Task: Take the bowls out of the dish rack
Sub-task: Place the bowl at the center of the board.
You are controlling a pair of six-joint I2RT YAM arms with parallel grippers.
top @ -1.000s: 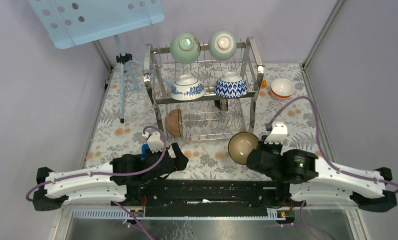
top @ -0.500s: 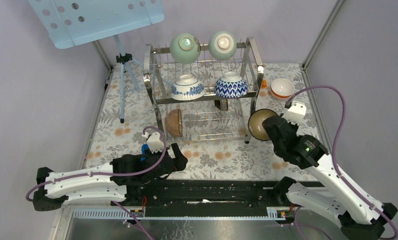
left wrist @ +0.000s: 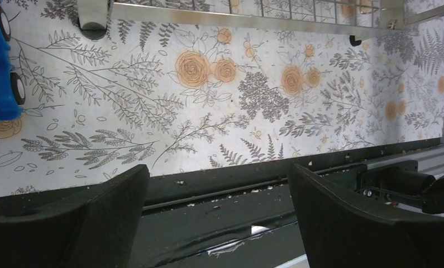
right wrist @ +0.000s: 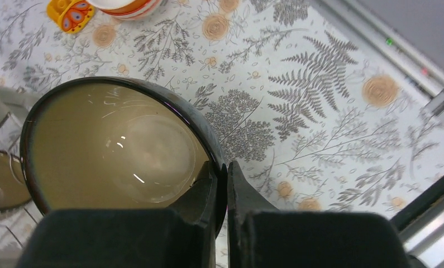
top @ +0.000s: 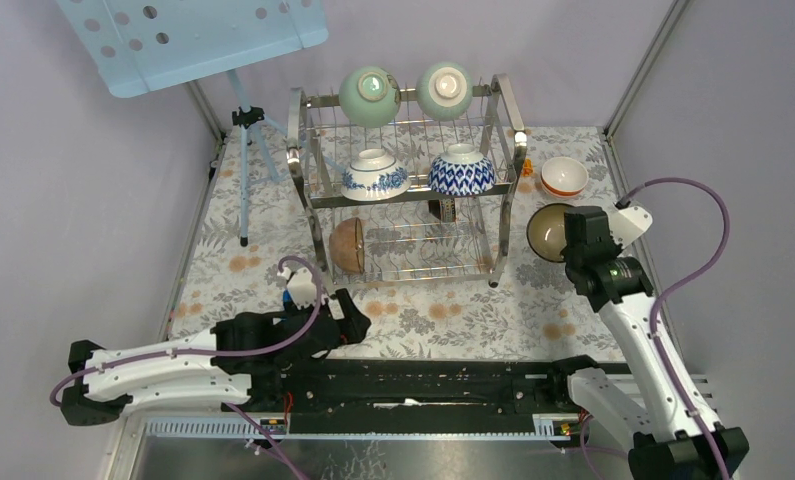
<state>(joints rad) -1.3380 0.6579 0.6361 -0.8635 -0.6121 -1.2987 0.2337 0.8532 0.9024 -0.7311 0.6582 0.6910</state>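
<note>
Right fingers point(right wrist: 237, 196): clamped on the rim of the dark bowl point(right wrist: 113, 151), glossy tan inside, tilted right of the dish rack point(top: 410, 135).
Left fingers point(left wrist: 342, 223): wide apart over the floral surface point(left wrist: 208, 111), at its near edge.
Rack: shiny steel wire, holding five round bowls point(top: 371, 95).

The left arm point(top: 163, 365) is lying low along the near edge, stretching toward 3 o'clock. The left hand point(top: 351, 318) is holding its fingers point(left wrist: 119, 195) wide apart around nothing. The right arm point(top: 638, 330) is reaching steeply toward 11 o'clock, and the right hand point(top: 571, 234) is pinching a dark bowl point(top: 548, 232) by the rim between closed fingers point(right wrist: 205, 195).
</note>
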